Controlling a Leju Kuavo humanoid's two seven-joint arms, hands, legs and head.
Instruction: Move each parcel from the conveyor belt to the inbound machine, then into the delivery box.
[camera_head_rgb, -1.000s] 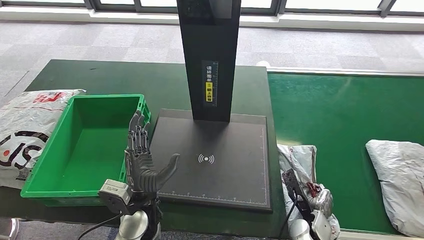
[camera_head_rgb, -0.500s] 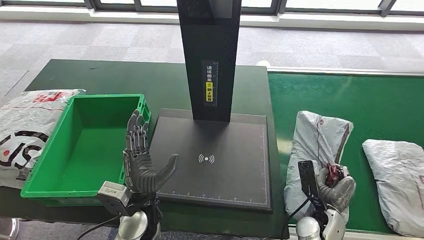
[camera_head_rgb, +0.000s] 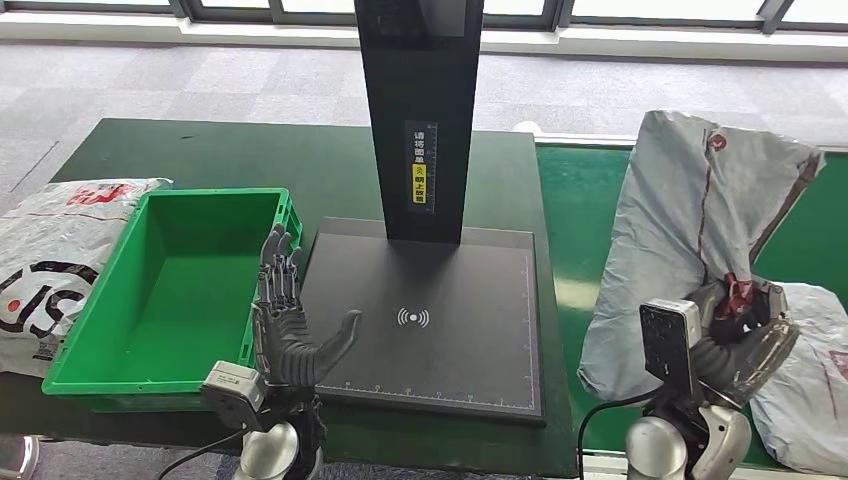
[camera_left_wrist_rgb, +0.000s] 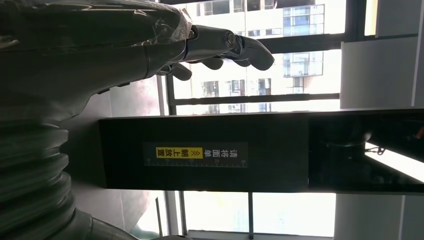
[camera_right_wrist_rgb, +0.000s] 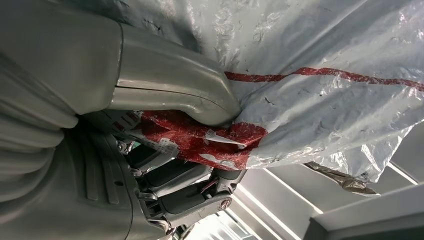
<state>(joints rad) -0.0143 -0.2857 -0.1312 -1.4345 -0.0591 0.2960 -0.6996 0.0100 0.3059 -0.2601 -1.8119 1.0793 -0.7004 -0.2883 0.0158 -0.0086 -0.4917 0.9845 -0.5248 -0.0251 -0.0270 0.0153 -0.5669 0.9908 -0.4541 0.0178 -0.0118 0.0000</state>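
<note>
One parcel is up: the crumpled grey plastic mailer bag with red print (camera_head_rgb: 700, 230) now hangs at the right of the head frame, clear of the green conveyor belt (camera_head_rgb: 580, 215); half a second ago it was already being lifted. My right hand (camera_head_rgb: 735, 335) grips its right edge; the wrist view confirms the thumb and dark fingers (camera_right_wrist_rgb: 200, 187) bunched on the red-printed fold. The left hand (camera_head_rgb: 290, 325) has held its pose, fingers apart and upright, holding nothing, low centre-left between the green plastic delivery crate (camera_head_rgb: 170, 290) and the black scanner pad of the inbound machine (camera_head_rgb: 420, 320). A second grey mailer (camera_head_rgb: 810, 390) remains on the belt, lower right. Judgement: pickup done; next is carrying it leftward onto the pad. The bag is limp, so it may swing or drag.
</note>
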